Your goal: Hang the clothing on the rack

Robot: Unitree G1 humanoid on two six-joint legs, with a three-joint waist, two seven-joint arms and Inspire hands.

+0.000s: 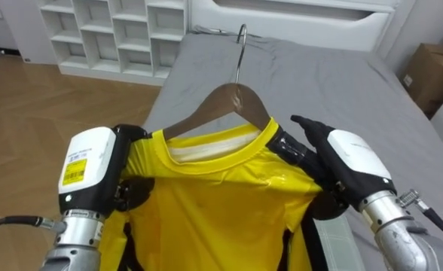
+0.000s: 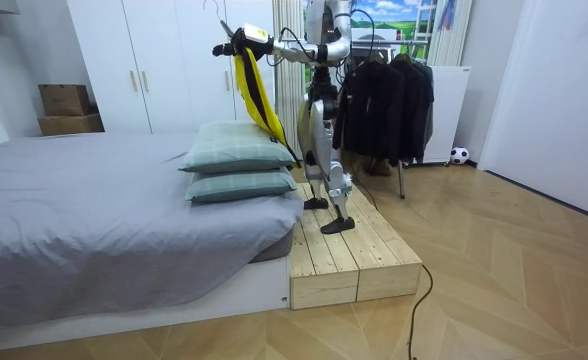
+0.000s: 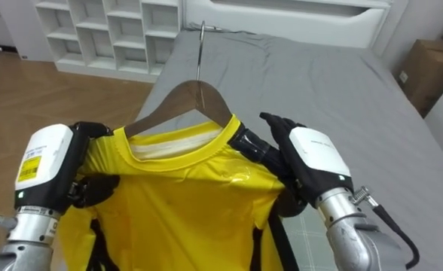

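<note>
Both hands are up in front of you, only the left one gripping the shirt, over the grey bed [image 1: 334, 83].

- Yellow shirt [image 1: 214, 196]: draped on a wooden hanger [image 1: 229, 102], collar at the neck of the hanger, body hanging down toward you. Dark trim runs down the front.
- Metal hook [image 1: 240, 45]: stands up from the hanger's middle, pointing to the far side, caught on nothing.
- Left hand [image 1: 93, 169]: at the shirt's left shoulder, dark fingers curled into the cloth and gripping it.
- Right hand [image 1: 353, 162]: at the right shoulder, fingers lying over the top and the thumb below, open and not gripping the cloth.

Surroundings:
- White shelf unit [image 1: 116, 34] on the far left, cardboard box [image 1: 429, 75] on the far right.
- In the room view you stand upright on a wooden pallet platform [image 2: 344, 255] against the bed's side, two stacked pillows [image 2: 239, 165] just beside you.
- A rack of dark jackets [image 2: 389, 105] is behind you, white wardrobe doors [image 2: 164, 60] beyond the bed.
</note>
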